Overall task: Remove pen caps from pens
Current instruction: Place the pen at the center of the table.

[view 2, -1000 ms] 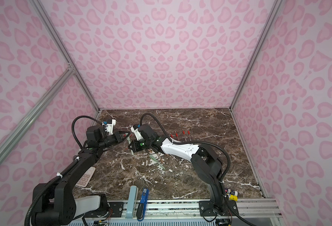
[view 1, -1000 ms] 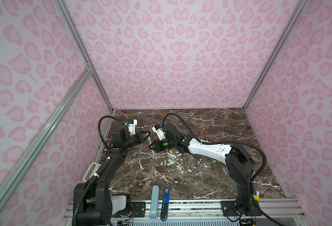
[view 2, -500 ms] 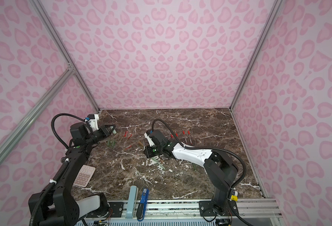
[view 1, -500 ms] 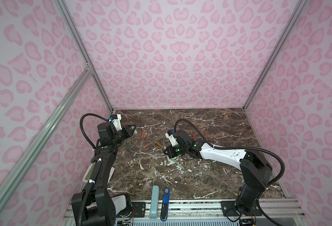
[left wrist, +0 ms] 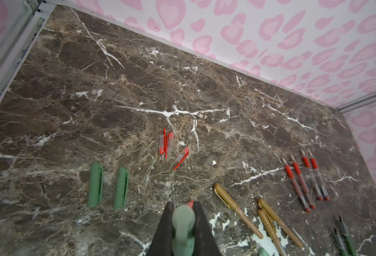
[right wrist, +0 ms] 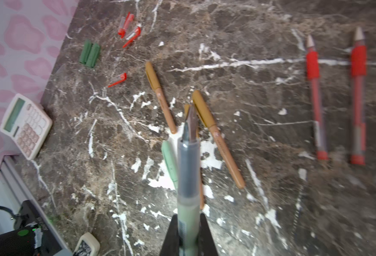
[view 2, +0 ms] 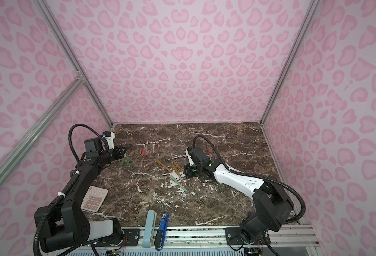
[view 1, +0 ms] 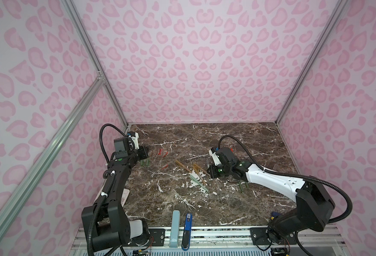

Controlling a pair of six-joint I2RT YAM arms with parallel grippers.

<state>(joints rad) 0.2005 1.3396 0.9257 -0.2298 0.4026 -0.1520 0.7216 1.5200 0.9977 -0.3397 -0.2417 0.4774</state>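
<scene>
In the left wrist view my left gripper is shut on a sage-green pen cap. It hovers at the back left, near two darker green caps lying side by side. My right gripper is shut on a green pen whose bare nib points forward. It hangs right of centre, over capped tan pens and a pale green pen. Small red caps lie left of the middle, towards the back. Uncapped red-grip pens lie at the back right.
A pink calculator lies by the left wall beside the left arm. A long pale-blue case and a blue-and-black tool sit on the front rail. Two dark green pens lie under the right forearm. Pink walls enclose three sides.
The two grippers were close together at the centre. They have pulled apart: the left went left with the green cap, and the right went right with the pen.
</scene>
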